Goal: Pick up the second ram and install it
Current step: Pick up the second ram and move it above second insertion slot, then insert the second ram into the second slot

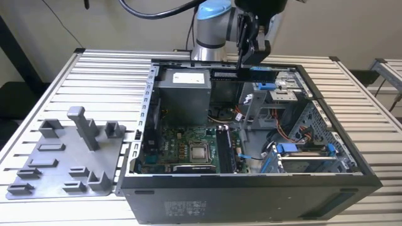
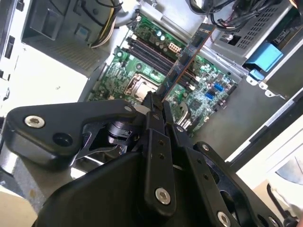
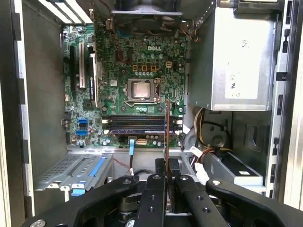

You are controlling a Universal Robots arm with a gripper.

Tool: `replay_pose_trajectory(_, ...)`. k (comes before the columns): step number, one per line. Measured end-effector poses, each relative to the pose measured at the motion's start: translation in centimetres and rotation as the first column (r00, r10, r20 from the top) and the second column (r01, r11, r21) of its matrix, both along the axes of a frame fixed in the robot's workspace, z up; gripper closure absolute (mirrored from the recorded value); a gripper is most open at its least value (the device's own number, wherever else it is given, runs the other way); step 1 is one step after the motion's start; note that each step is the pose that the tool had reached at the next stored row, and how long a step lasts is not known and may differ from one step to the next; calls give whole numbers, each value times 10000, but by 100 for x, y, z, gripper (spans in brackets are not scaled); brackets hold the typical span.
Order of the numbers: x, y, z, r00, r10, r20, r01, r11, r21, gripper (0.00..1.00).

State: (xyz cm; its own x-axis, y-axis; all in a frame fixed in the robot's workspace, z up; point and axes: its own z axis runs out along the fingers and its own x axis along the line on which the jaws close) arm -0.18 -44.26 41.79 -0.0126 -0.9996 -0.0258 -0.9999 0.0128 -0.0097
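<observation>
My gripper (image 1: pixel 251 65) hangs over the back of the open computer case (image 1: pixel 251 181), shut on the second ram (image 1: pixel 242 74), a slim dark board held level above the case. In the second wrist view the second ram (image 2: pixel 187 59) sticks out from the gripper (image 2: pixel 156 101) toward the green motherboard (image 2: pixel 142 71). Seen edge-on in the first wrist view, the second ram (image 3: pixel 166 137) is a thin line in front of the gripper (image 3: pixel 166 177), crossing the long memory slots (image 3: pixel 137 125) well above them.
A silver power supply (image 1: pixel 182 94) fills the case's back corner toward the exterior view's left. A drive cage with blue clips (image 1: pixel 301 155) and loose cables are toward its right. The processor socket (image 1: pixel 199 153) lies beside the slots. A grey fixture plate (image 1: pixel 63 155) lies on the table.
</observation>
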Motion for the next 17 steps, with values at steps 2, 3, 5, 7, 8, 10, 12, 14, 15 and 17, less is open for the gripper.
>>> replay_pose_trajectory(2,0,20,0,10000,0,0,0,10000,0,86)
replay_pose_trajectory(3,0,28,0,10000,0,0,0,10000,-1,86)
replay_pose_trajectory(5,0,39,0,10000,0,0,0,10000,-1,86)
replay_pose_trajectory(7,0,48,0,10000,-1,0,1,10000,0,86)
replay_pose_trajectory(8,0,52,0,10000,0,0,0,10000,-1,86)
replay_pose_trajectory(10,0,58,0,10000,0,0,0,10000,-1,86)
replay_pose_trajectory(12,0,58,0,10000,0,0,0,10000,0,86)
replay_pose_trajectory(14,0,64,0,10000,-1,0,1,10000,0,86)
replay_pose_trajectory(15,0,64,0,10000,0,0,0,10000,0,86)
replay_pose_trajectory(17,0,65,0,10000,0,0,0,10000,-1,86)
